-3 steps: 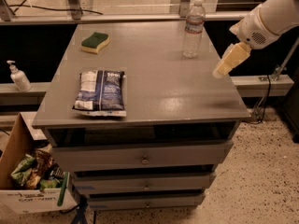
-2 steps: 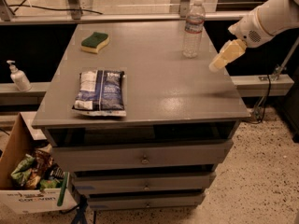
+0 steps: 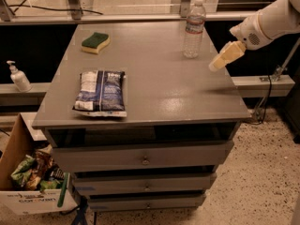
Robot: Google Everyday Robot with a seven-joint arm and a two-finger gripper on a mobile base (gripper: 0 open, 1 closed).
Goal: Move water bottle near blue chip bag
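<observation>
The gripper, a pale cream wedge of smooth plastic on the end of a rounded white arm, hung above the right edge of the table, tilted down and to the left; it held nothing, and whether it was open or closed could not be told. Just to its left, apart from it, the water bottle stood upright near the table's back right corner: clear ribbed plastic, white cap, and a pale label band with a touch of red whose wording was too small to read. The table top itself was flat grey, smooth and slightly glossy. Toward the table's front left lay the blue chip bag, flat, rectangular and crinkly, dark blue and white with white lettering that could not be made out, well apart from the bottle. At the table's back left sat a sponge, a soft yellow block with a green scouring face. Below the table top were grey drawers with small round knobs. Left of the table a white pump bottle stood on a ledge, and by the table's front left foot was a cardboard box with illegible print, holding green and brown snack packets
</observation>
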